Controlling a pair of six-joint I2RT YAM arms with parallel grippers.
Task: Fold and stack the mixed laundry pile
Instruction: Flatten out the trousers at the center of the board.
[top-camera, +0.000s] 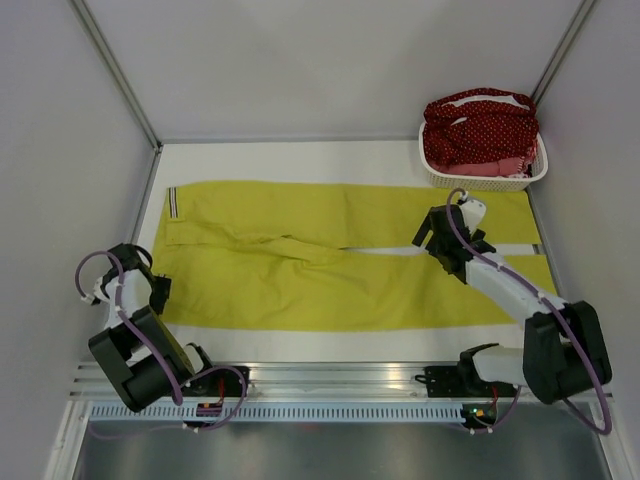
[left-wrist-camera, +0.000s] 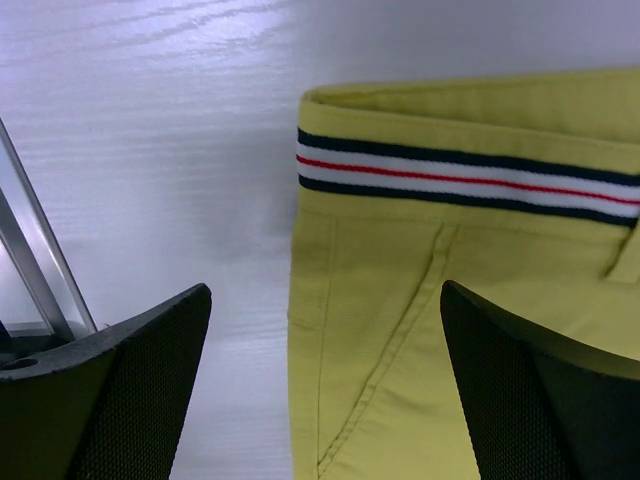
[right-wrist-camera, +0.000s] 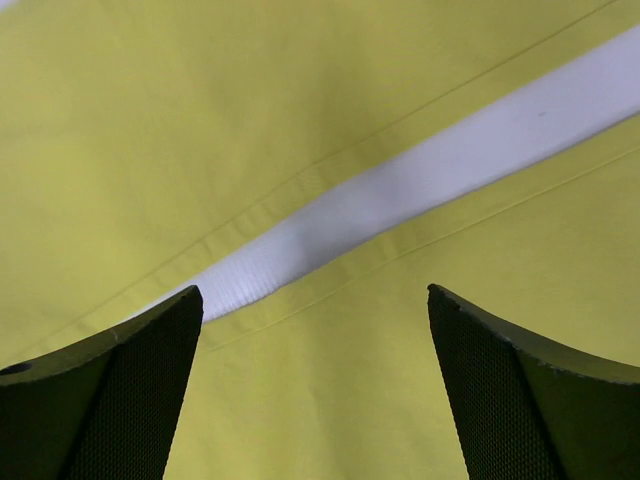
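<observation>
Yellow-green trousers lie flat across the table, the open left gripper at their striped waistband, the open right gripper over the leg gap, near a white basket holding dark red dotted cloth.

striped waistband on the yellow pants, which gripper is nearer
Left. The left gripper hovers just short of the striped waistband; the right gripper sits far off over the pant legs.
</observation>
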